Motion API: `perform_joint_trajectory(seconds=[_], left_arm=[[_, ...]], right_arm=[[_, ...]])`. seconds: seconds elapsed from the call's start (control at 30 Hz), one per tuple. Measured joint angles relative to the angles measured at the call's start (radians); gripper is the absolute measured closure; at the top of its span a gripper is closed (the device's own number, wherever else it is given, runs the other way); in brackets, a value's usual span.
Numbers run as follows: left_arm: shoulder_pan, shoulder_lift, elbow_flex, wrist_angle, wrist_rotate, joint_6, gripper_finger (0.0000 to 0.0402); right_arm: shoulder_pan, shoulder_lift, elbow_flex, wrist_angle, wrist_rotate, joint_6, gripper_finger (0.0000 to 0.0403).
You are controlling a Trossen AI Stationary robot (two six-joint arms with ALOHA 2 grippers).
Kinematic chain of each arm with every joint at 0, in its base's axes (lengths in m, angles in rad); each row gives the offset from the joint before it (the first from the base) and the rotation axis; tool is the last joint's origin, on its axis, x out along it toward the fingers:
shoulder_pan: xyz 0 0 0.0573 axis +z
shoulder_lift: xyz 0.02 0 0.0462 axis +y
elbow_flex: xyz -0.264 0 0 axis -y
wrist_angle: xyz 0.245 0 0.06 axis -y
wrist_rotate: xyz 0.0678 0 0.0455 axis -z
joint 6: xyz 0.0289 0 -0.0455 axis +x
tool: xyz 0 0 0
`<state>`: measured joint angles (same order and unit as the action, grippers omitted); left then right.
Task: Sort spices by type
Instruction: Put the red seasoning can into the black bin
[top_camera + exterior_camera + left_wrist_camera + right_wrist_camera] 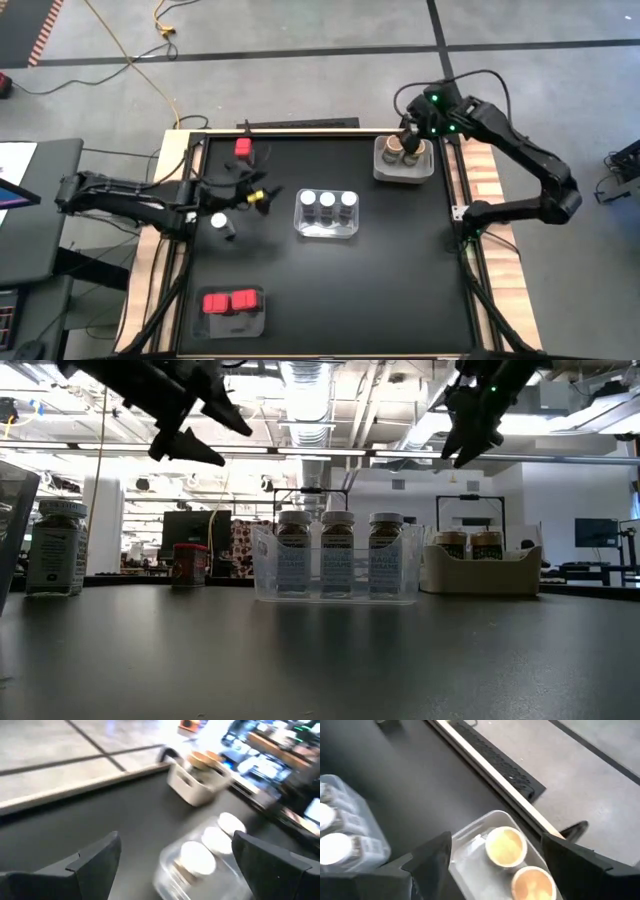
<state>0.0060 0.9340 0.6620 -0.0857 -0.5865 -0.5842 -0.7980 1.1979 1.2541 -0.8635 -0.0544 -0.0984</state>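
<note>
My left gripper hangs open above the table's left part, holding nothing. A loose clear jar with a white lid stands on the table just near of it. A lone red box stands at the far left. Three white-lidded jars stand in a clear tray at mid-table, which shows ahead of the left fingers. My right gripper is open, high over the grey tray at the far right. That tray holds two tan-brown jars. Both grippers are well above the table in the low view.
A second clear tray with two red boxes sits at the near left. Bare black table lies between the trays and across the near right. A raised wooden rail borders the table's sides.
</note>
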Motion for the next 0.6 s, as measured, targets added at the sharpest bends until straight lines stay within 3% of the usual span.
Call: perform_joint_trajectory(seconds=[0.43,0.6], left_arm=[[0.478,0.092,0.337,-0.418,0.071,0.147,0.004],[0.665,0.224,0.478,-0.606,0.259,0.155,0.004]], right_arm=[[0.192,0.033,0.0,-0.064,0.002,0.234,0.0069],[0.281,0.03,0.0,-0.071,0.112,0.358,0.0069]])
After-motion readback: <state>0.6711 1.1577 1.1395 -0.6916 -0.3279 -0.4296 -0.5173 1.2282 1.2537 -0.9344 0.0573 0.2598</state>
